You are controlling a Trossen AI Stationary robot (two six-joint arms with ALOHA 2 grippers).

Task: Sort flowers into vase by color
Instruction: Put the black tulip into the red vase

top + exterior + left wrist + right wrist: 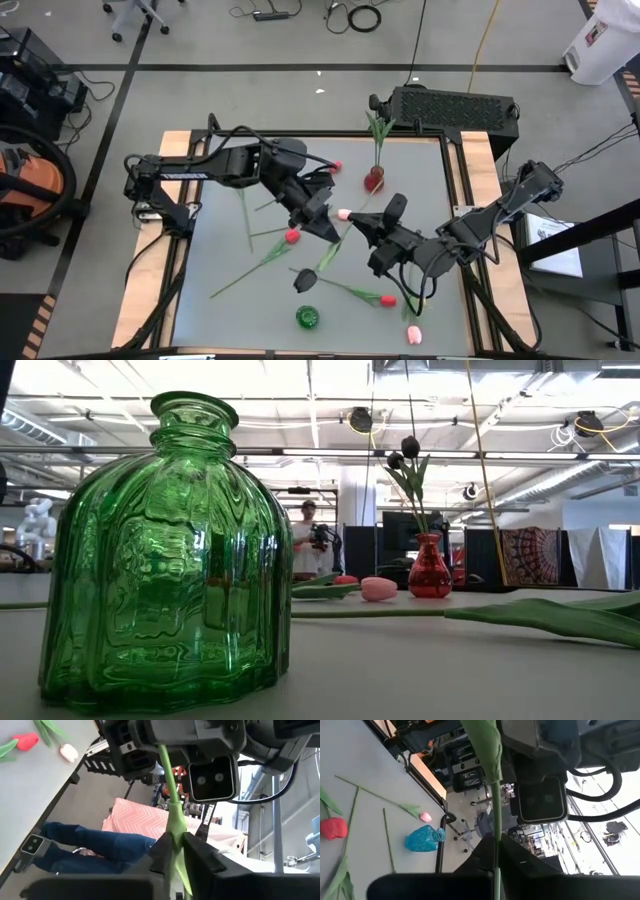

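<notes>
A black flower [343, 213] hangs above the middle of the table between my two grippers, its green stem [330, 248] slanting toward the far edge. My left gripper [327, 226] comes in from the left and my right gripper [362, 226] from the right; both are shut on the stem. Red [292, 236] and pink [413, 333] flowers lie flat on the table. A red vase [375, 180] at the far side holds black-headed flowers [410, 447]. A green vase [307, 318] stands near the front edge. My left gripper has the stem at a leafy stretch [175, 827] between its two fingers [161, 851], which lie level and across it. My right gripper pinches the thin stem [494, 822] between its two fingers [482, 851], level and across it. The flower is lifted clear of the table.
A blue vase [424, 839] stands on the table beside a small pink bud [426, 816]. Another red flower head [335, 166] lies by the red vase. A person in jeans [90, 850] stands beyond the table edge. A black box [455, 105] sits behind the far edge.
</notes>
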